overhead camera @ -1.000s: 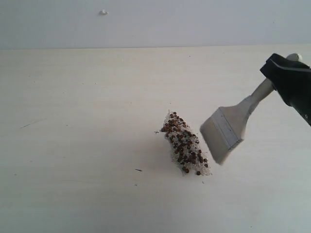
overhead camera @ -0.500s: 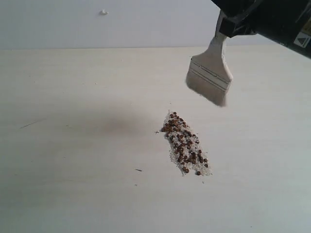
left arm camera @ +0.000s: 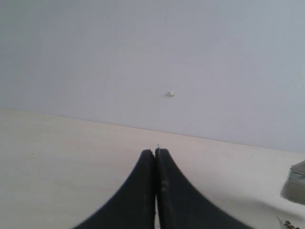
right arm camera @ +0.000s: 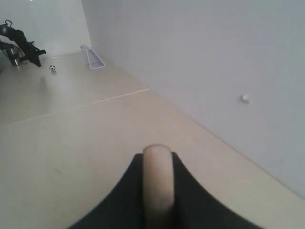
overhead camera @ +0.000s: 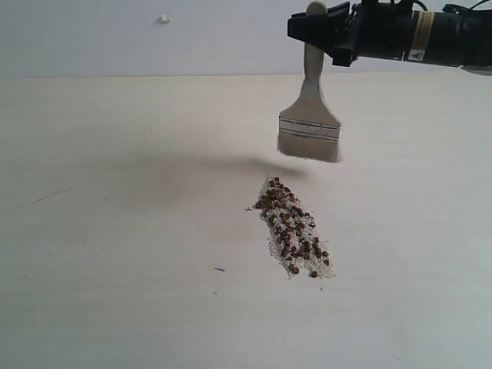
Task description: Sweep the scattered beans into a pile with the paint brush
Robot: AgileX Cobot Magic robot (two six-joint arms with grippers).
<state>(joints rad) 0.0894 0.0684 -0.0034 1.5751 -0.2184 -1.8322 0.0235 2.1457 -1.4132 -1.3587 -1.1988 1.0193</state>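
The pale table (overhead camera: 115,231) carries everything. The beans (overhead camera: 290,227) lie near its middle in one narrow, slanted band, and everything else is placed from them.

The right gripper (overhead camera: 319,29) sits high above the beans and beyond them, toward the back wall. Its jaws are clamped on the very top of the paint brush (overhead camera: 309,127) handle. The brush hangs nearly upright with its bristles down, clear of the table and just past the far end of the beans. Its shadow falls on the table at that same end.

The left gripper (left arm camera: 155,157) has its jaws pressed together on nothing. It does not appear in the exterior view, so it seems to be well away from the beans.

Fine whitish grit (overhead camera: 269,244) lies among the beans and along the band's edges.

The beans look loosely gathered, so the main risk is undoing that. If the bristles land on the band rather than behind it, they would likely splay and flick the round beans sideways. A quick stroke could send them rolling. Because the hold is so far up the handle, bristle pressure may twist the brush in the jaws. The few beans at the near end could be missed.
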